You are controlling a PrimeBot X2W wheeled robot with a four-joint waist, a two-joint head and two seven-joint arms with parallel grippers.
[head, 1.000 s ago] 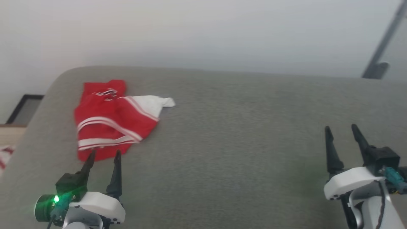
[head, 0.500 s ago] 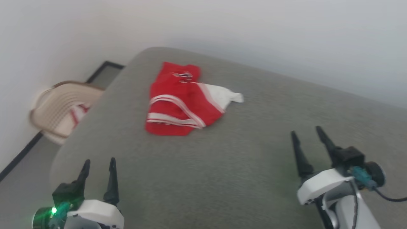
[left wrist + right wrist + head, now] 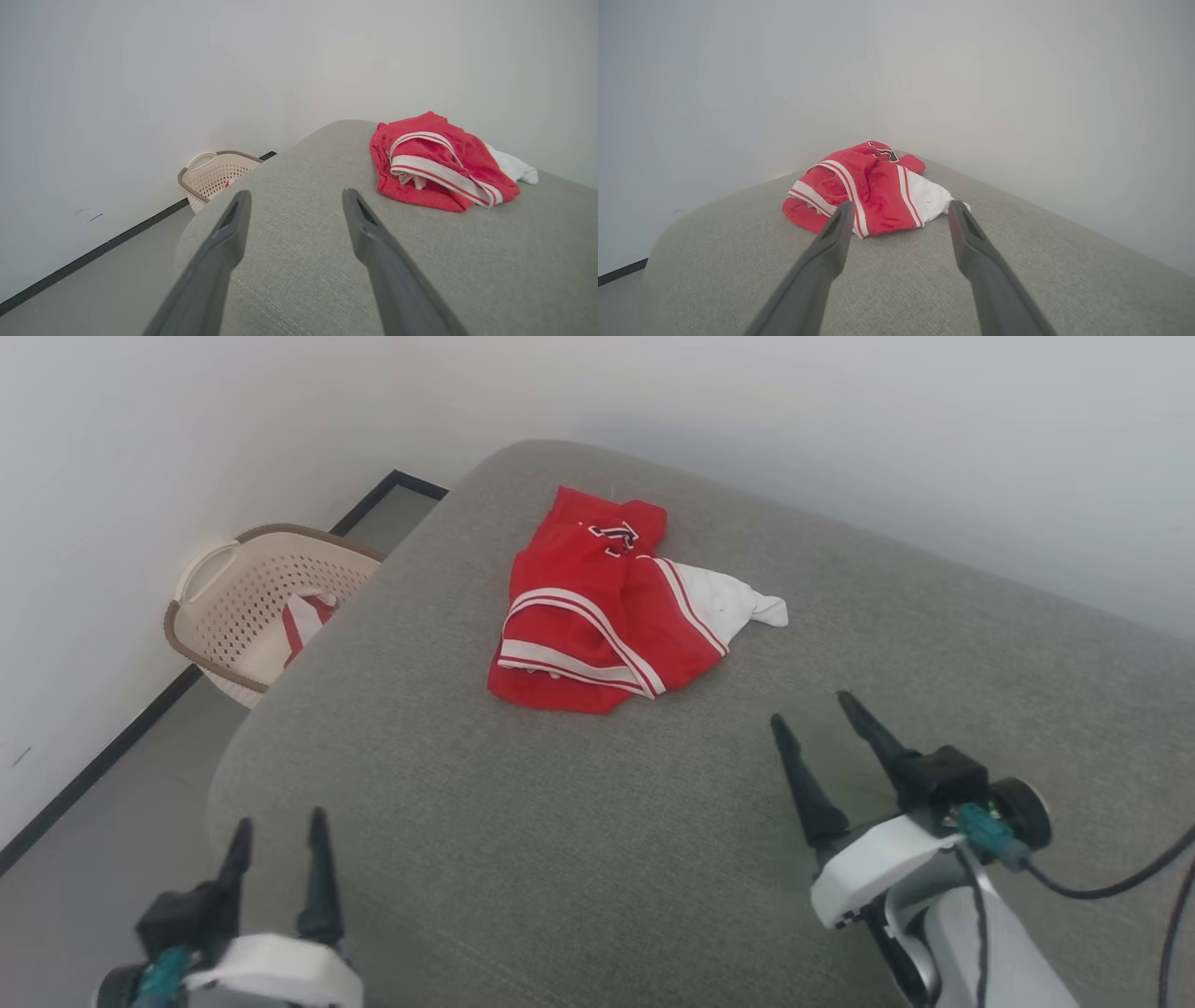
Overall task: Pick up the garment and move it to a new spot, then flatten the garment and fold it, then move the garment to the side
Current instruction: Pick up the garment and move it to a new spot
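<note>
Upper centre of the head view, the garment [image 3: 602, 616] lies crumpled, soft red fabric with white stripe trim, on a rounded grey woven cushion [image 3: 523, 840]; lower left, left gripper [image 3: 280, 818] splayed, empty; lower right, right gripper [image 3: 809, 707] spread too, fingers pointing up-frame

View swung left, basket [image 3: 250, 609] revealed (sharper)
</note>
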